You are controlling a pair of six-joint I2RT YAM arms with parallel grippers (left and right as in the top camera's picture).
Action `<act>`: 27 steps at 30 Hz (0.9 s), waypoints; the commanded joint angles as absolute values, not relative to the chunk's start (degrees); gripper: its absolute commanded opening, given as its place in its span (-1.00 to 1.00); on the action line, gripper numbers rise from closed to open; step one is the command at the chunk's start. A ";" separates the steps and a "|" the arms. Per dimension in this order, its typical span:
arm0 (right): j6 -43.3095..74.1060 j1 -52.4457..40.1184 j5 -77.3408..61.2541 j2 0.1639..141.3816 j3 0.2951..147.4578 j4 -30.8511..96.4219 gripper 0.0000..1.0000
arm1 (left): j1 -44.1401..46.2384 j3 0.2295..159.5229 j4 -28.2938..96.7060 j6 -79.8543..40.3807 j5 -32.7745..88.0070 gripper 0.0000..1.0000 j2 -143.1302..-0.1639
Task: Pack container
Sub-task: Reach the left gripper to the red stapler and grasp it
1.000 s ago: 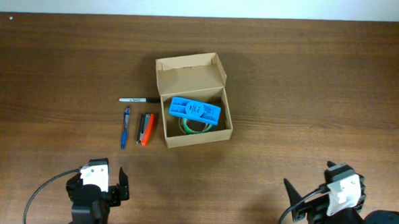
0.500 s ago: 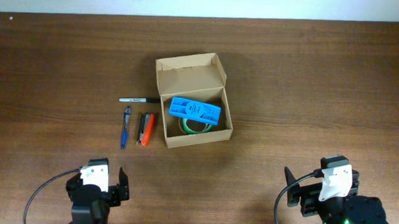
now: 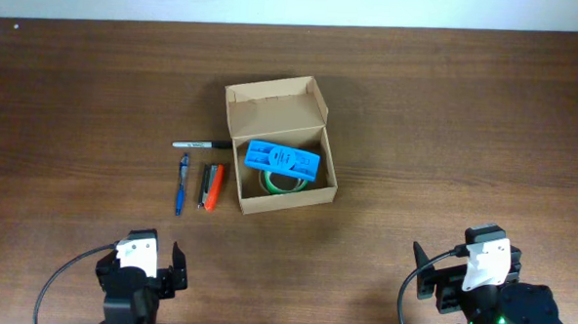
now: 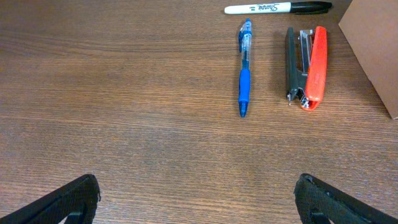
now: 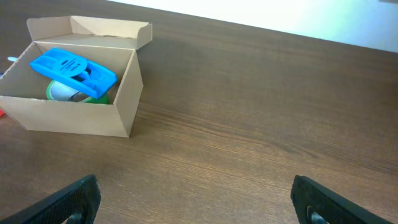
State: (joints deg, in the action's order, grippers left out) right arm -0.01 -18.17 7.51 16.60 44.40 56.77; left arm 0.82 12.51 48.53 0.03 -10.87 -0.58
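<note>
Near front edge of table (image 3: 487,112), left gripper (image 4: 198,190) low and right gripper (image 5: 194,190) raised, both spread wide, well apart from container (image 3: 278,186).

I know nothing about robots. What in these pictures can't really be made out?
- Green roll in the cardboard box: in the overhead and right wrist views, the blue case covers most of it and whatever lies beneath.
- Cardboard box, left wrist view: cut off by the right edge; only one wall shows.
- Left claw and right claw, wrist views: the bottom edge leaves only the fingertips.
- Print on the blue case: too small to read.
</note>
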 commanded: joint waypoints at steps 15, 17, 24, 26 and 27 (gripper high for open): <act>0.49 -17.85 8.43 16.32 44.36 56.84 0.98 | 0.62 25.87 38.06 0.89 -2.09 0.99 -22.13; 0.49 -17.85 8.43 16.32 44.36 56.82 0.98 | 0.62 32.75 37.47 0.89 1.45 0.99 -31.51; 0.49 -17.85 8.43 16.32 44.36 56.82 0.98 | 0.64 50.13 37.52 0.89 6.87 0.99 -54.37; 0.49 -17.85 8.43 16.32 44.36 56.82 0.98 | 0.62 53.34 37.50 0.89 7.11 0.99 -59.09; 0.49 -17.85 8.43 16.32 44.36 56.82 0.98 | 0.62 55.31 37.54 0.89 7.90 0.99 -62.17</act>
State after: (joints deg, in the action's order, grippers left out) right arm -0.01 -18.17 7.68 16.60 44.34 56.88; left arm 0.82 49.69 37.45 0.03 4.64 -55.02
